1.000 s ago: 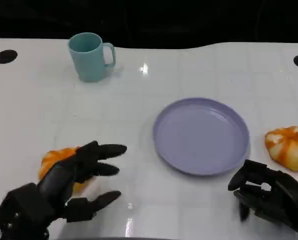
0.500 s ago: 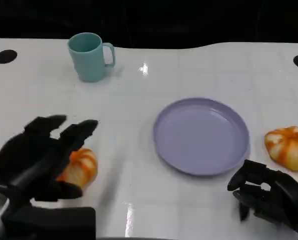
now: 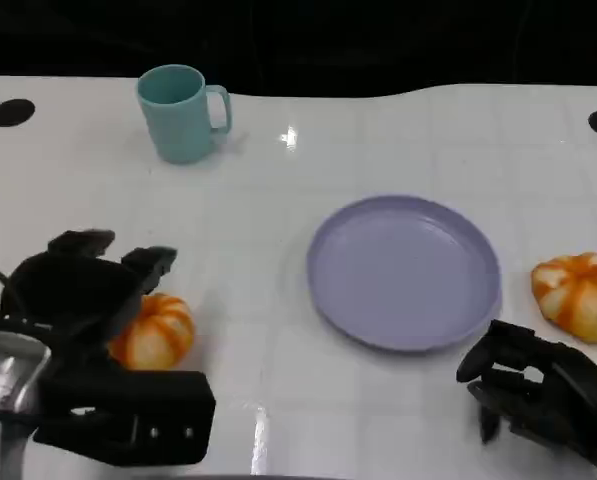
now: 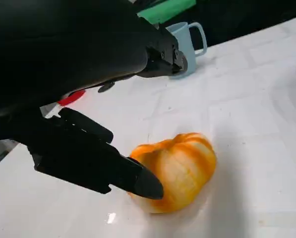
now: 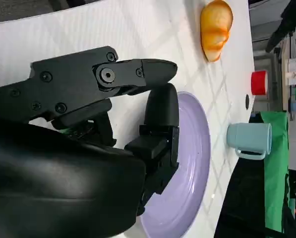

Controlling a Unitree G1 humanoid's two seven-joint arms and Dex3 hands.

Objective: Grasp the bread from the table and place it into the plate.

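Covering part of the bread [image 3: 156, 333] on the worktop [image 3: 378, 130]: left hand [image 3: 83, 290], fingers spread, contact unclear. Plate [image 3: 404, 271] lies apart. Right hand [image 3: 538, 390], fingers curled, empty.

Lighting is bright and even from overhead. Glare spots mark the glossy table [image 3: 378, 130] near the mug [image 3: 181, 112] and at the near edge. Shadows are soft and short. The background is dark. Wrist views blur the close black hand shells.
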